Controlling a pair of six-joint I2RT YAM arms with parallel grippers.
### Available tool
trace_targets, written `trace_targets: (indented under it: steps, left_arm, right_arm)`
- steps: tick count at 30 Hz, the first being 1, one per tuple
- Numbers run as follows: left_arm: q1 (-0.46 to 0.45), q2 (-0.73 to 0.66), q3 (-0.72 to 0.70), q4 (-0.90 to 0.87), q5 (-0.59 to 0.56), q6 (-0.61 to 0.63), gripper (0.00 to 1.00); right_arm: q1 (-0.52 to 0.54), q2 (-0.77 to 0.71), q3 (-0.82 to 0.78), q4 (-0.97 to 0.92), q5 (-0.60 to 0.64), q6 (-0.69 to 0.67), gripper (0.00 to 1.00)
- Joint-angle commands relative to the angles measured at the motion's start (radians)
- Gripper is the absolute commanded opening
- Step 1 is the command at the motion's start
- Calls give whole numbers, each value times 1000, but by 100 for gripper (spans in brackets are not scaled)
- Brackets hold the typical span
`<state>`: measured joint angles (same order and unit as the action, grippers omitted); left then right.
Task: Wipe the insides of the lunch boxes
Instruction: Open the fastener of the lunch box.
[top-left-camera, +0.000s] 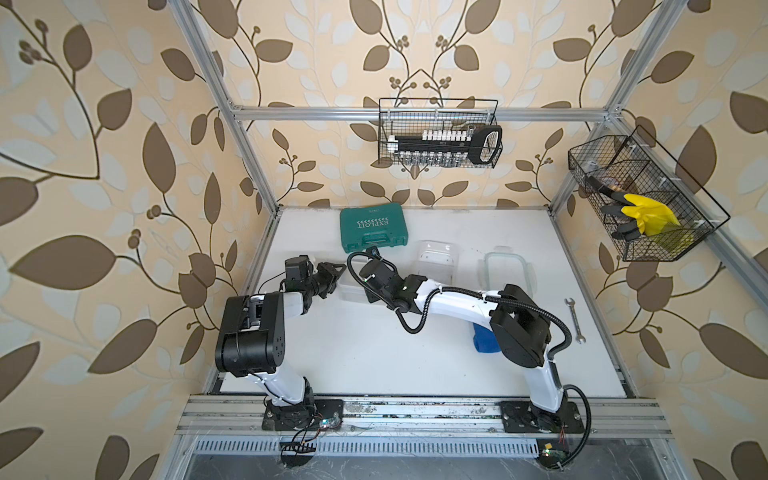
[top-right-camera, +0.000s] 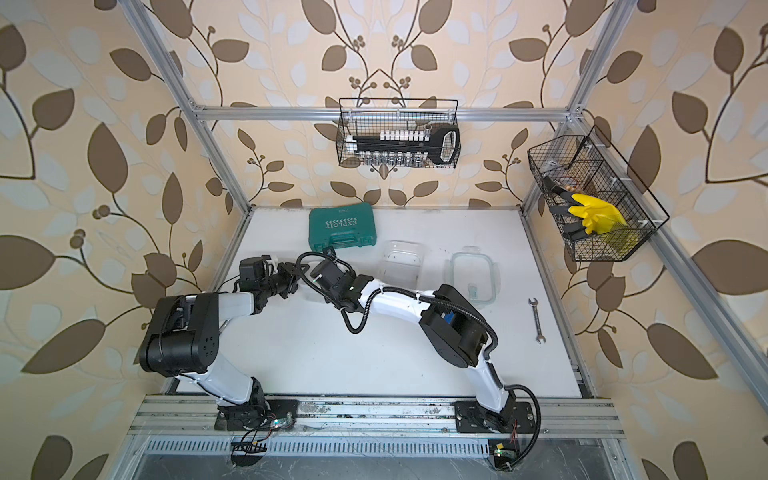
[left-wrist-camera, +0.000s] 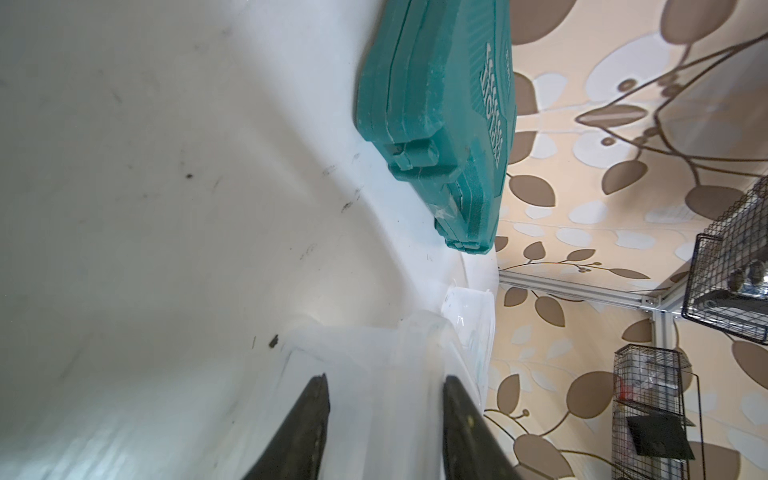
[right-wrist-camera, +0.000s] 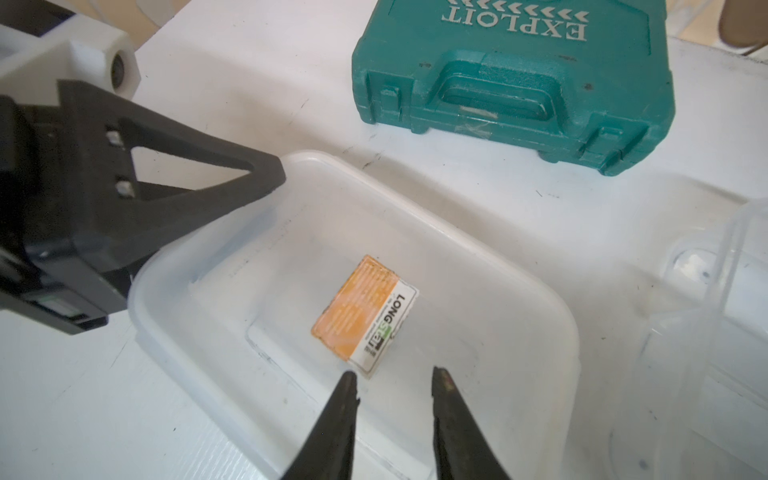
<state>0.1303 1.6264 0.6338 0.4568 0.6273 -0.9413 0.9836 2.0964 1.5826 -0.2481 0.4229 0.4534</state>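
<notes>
A white table (top-left-camera: 374, 357) is filling the floor of the cell. At its 12 o'clock edge a teal case (top-left-camera: 372, 227) is lying flat, close to the wall. Three lunch boxes are sitting below it. Taken from the table's middle, a green-rimmed lunch box (top-left-camera: 509, 270) is at 2 o'clock, a clear lunch box (top-left-camera: 436, 262) at 1 o'clock, and an open lunch box (right-wrist-camera: 270, 266) at 10 o'clock, near the case's 7 o'clock corner.

The left gripper (top-left-camera: 336, 272) is sitting at that open box's 10 o'clock corner, so the box is lying at the gripper's 4 o'clock. Clear plastic is showing between its fingers (left-wrist-camera: 309, 415), but I cannot tell whether they are pinching it.

The right gripper (right-wrist-camera: 392, 378), reaching in from 4 o'clock, is hanging over the box's inside. Its jaws are standing narrowly apart and holding nothing. An orange-and-white label (right-wrist-camera: 365, 316) on the box's floor is lying just beyond its tips.
</notes>
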Motion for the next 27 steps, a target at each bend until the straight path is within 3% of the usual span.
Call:
trace_targets:
  steps: [1, 4, 8, 15, 27]
  left_arm:
    - [-13, -29, 20, -179, -38, 33, 25]
    - [-13, -26, 23, -181, -35, 38, 24]
    - [-13, -44, 29, -213, -47, 79, 10]
    - [-13, -101, 90, -446, -141, 278, 10]
    - [-73, -133, 89, -527, -275, 391, 7]
  right_arm:
    - [33, 132, -116, -350, -126, -21, 31]
    - [33, 134, -113, -348, -137, -18, 30]
    - [37, 139, -113, -351, -137, -29, 26]
    - [39, 163, -100, -371, -127, -68, 26]
    - [56, 186, -89, -397, -112, -117, 19]
